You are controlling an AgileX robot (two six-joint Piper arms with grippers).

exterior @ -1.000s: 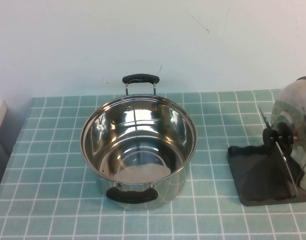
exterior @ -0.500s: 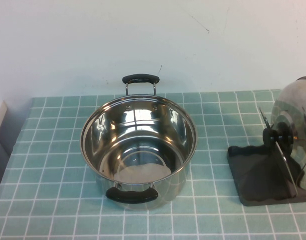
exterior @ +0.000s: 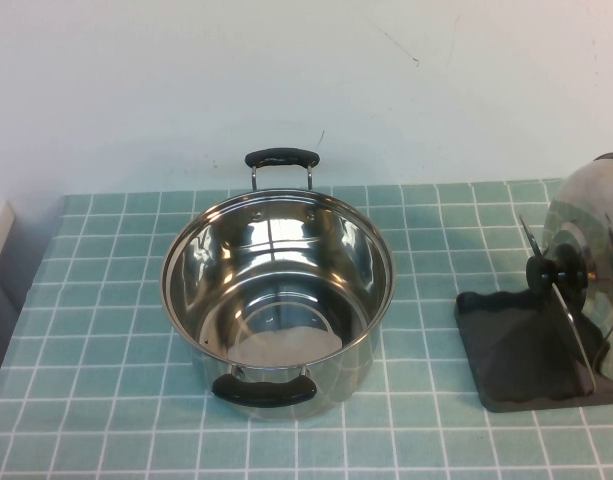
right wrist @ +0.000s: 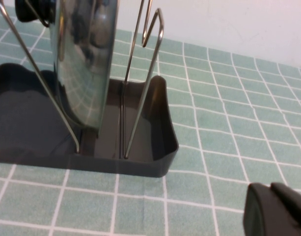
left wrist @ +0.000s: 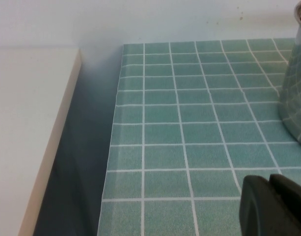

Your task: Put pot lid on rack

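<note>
High view shows you the shiny domed steel pot lid [exterior: 586, 250] upright in the dark grey wire rack [exterior: 516, 355] on teal tiled table [exterior: 106, 400]; no writing. Left gripper [left wrist: 275, 206] and right gripper [right wrist: 278, 211] closed, empty.

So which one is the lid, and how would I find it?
Start at the big shiny pot in the middle of the green tiled table, then look right to the dark rack. The pot lid stands on edge between its wires: a shiny dome with a black knob, not a deep bowl with two handles.

open steel pot [exterior: 278, 298], teal tiled table [exterior: 106, 400]
</note>
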